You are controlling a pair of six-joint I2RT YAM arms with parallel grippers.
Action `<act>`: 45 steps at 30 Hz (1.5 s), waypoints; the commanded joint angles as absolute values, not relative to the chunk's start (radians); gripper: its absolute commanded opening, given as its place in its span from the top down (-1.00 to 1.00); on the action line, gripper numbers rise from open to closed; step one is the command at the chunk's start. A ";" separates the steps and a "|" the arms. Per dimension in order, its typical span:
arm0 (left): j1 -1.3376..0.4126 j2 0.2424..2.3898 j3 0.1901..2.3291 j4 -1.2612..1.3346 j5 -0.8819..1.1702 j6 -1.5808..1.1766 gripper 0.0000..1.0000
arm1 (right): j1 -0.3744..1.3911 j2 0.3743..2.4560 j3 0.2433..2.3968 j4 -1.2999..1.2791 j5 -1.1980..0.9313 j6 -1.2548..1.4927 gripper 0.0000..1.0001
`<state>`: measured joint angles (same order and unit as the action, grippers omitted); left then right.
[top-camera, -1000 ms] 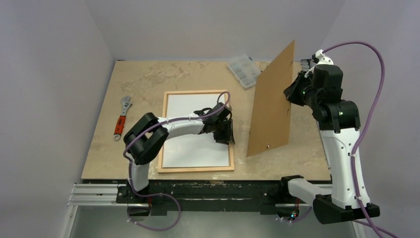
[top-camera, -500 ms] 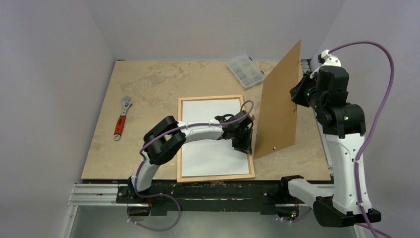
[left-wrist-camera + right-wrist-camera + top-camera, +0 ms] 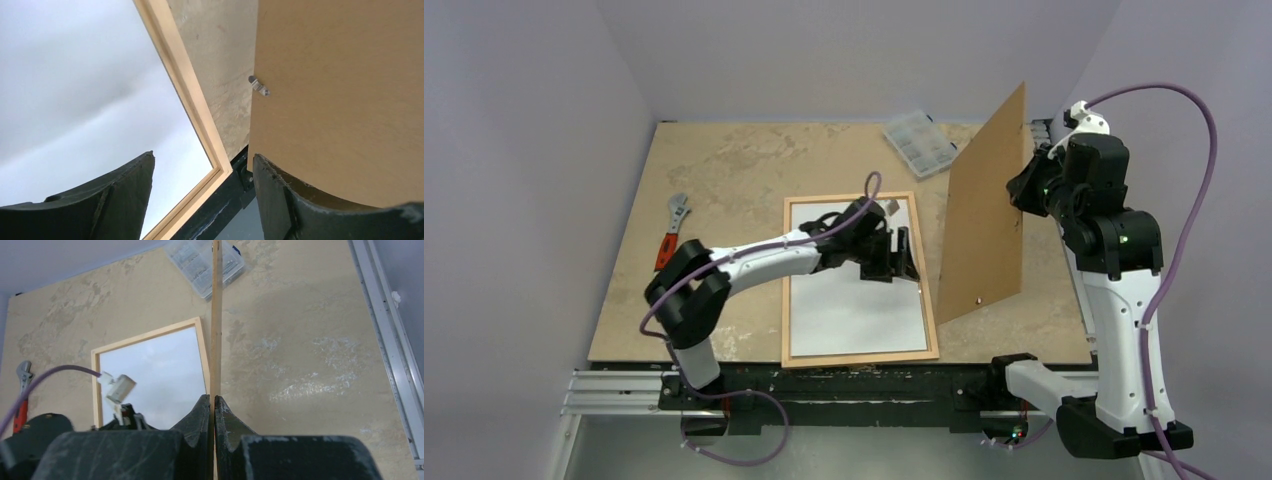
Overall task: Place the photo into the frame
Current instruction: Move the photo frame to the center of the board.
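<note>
Seemingly the photo (image 3: 854, 295) is seated in the frame (image 3: 861, 357), left gripper (image 3: 899, 258) spread; the board (image 3: 984, 220) pinched by the right gripper (image 3: 215, 400) is needed next.

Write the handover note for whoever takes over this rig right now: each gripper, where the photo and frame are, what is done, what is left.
Left gripper: open, empty, above the right part of the frame.
Right gripper: shut on the brown backing board, held upright on edge to the right of the frame.
Things: the frame lies flat on the table; the photo appears to lie inside it, white back up.
Done: photo seems seated.
Left: probably lay the board over the photo's back.
</note>
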<state>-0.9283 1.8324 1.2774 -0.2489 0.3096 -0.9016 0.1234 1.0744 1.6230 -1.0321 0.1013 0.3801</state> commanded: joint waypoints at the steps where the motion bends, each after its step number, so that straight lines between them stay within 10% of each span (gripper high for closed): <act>1: -0.824 1.632 1.106 -0.131 0.321 -0.907 -0.40 | 0.124 1.045 1.649 -0.916 0.019 0.385 1.00; 13: -0.526 1.155 0.722 -0.452 0.024 -0.830 -0.28 | 0.124 1.011 1.502 -0.715 -0.254 0.407 1.00; 26: -0.525 1.263 0.714 -0.605 -0.164 -0.779 -0.11 | 0.123 0.943 1.205 -0.309 -0.592 0.572 1.00; 45: -0.542 1.547 0.825 -0.333 0.051 -0.818 0.97 | 0.124 0.884 0.985 -0.220 -0.546 0.658 1.00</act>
<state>-0.5312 1.4929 0.7979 -0.4664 -0.0109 -0.7757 0.1242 0.9161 0.9817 -0.3454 -0.5423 0.6060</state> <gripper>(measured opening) 0.164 0.008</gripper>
